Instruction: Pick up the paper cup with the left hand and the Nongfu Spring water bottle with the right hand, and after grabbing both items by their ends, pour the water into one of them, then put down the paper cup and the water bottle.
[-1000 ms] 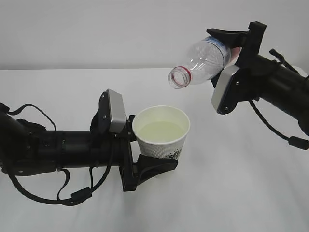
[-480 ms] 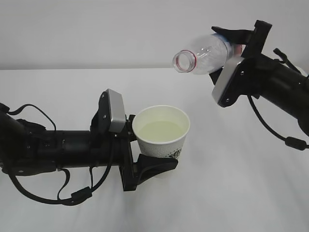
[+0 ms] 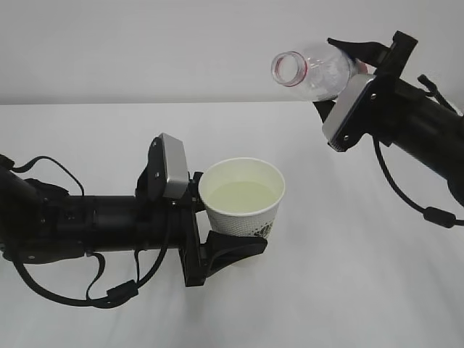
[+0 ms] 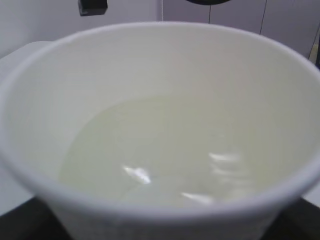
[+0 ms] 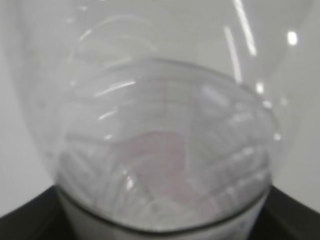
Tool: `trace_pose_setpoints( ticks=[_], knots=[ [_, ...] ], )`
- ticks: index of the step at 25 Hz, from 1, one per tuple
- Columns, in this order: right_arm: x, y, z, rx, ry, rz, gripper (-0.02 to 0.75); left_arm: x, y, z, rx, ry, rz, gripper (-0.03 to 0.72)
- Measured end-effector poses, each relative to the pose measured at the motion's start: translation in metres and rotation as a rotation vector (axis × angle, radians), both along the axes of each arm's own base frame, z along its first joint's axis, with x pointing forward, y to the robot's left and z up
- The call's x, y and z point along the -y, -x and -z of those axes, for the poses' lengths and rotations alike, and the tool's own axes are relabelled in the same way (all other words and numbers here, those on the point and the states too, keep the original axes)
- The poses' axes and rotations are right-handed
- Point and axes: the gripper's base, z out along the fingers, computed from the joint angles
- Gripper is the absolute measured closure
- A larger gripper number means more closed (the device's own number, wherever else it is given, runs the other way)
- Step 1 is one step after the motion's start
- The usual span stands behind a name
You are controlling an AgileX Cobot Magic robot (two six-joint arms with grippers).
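Exterior view shows the left hand (image 3: 217,235) clamped around the cup (image 3: 243,197), jaws on either side of its lower wall, holding it upright and clear of the table (image 3: 326,290) in mid-frame. Upright is the point: the cup carries water (image 3: 241,196), a pale pool below the rim, and any tilt would spill it. The left wrist view looks at a slant into the cup (image 4: 160,125) and confirms the level surface with glints on it.

The right hand (image 3: 355,72) grips the bottle (image 3: 315,69) by its base end, up at the right and well apart from the cup. The bottle lies slanted with its open mouth to the left and slightly raised, no longer over the cup, so nothing drips. It looks empty; the right wrist view shows only clear ribbed plastic (image 5: 160,150) and a faint pink blur, no liquid.

Pouring appears done. What remains, by my reading, is to set both down: the cup needs a slow, level descent, while the light empty bottle must be turned upright before release or it may tip.
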Motion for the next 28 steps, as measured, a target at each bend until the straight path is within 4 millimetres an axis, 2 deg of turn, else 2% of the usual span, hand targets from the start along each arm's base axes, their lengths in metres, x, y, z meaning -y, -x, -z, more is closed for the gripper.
trace_pose_setpoints(
  ticks=[19,28],
  knots=[
    [0.011,-0.004,-0.001,-0.137,-0.322,0.085,0.197,0.0,0.0,0.0,0.0,0.0,0.0,0.09],
    [0.017,0.001,0.007,-0.204,-0.426,0.132,0.197,0.0,0.0,0.0,0.0,0.0,0.0,0.09]
  ],
)
